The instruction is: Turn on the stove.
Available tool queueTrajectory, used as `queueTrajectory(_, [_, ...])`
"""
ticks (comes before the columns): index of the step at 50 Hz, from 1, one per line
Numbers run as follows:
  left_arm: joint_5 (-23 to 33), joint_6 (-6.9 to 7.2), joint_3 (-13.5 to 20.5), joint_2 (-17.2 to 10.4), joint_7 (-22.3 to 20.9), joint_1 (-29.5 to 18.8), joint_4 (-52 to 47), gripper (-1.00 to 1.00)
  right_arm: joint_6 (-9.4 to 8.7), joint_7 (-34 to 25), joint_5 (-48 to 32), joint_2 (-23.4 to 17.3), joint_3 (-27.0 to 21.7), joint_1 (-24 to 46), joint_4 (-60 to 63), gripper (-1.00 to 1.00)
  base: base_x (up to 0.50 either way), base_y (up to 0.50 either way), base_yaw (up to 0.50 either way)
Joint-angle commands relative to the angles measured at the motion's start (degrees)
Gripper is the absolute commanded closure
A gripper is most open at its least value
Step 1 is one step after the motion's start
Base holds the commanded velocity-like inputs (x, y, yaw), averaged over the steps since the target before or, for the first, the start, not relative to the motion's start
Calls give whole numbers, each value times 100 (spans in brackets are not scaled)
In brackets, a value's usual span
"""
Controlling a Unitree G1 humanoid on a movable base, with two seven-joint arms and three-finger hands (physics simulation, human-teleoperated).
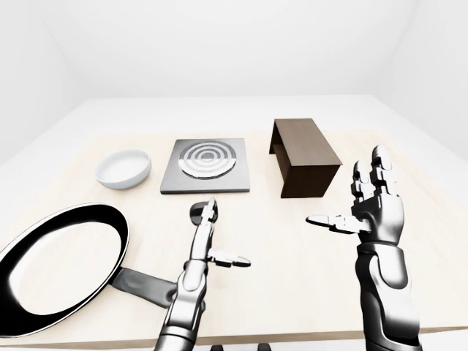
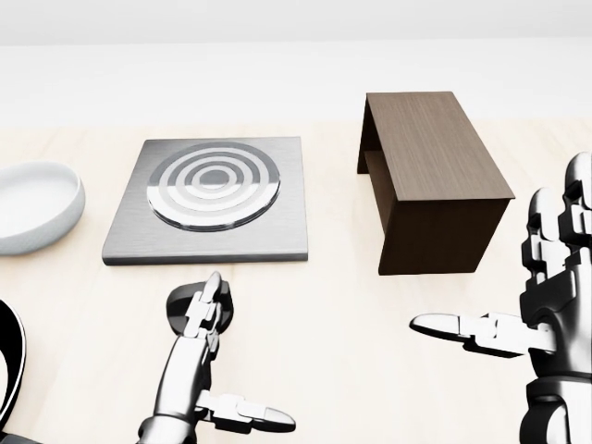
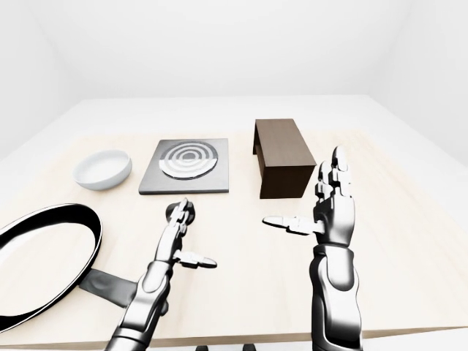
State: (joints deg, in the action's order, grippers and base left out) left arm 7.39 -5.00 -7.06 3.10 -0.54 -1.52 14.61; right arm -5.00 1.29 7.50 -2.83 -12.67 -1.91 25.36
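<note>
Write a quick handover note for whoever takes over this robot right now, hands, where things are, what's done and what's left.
Left hand: open, fingertips over the small dark knob below the stove; whether they touch it I cannot tell.
Right hand: open, raised, holding nothing, below the brown box.
Stove sits mid-table between the white bowl and the box. The frying pan lies at the left-eye view's lower left, off the stove.
Done: left hand brought to the knob.
Left: work the knob. Nothing shows the stove on.
</note>
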Motion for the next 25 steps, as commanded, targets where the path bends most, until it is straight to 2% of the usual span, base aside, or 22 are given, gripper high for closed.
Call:
queueTrajectory(1, [123, 0, -75, 75, 35, -230, 64, -100, 0, -2, -9, 2, 16, 3, -14, -100, 0, 0, 0])
queueTrajectory(18, [144, 0, 199, 78, 162, -1045, 1235, -100, 0, -14, -17, 9, 35, -8, -22, -100, 0, 0, 0])
queueTrajectory(25, [165, 0, 259, 62, 182, -1217, 1483, -100, 0, -21, -20, 16, 40, -20, -9, -100, 0, 0, 0])
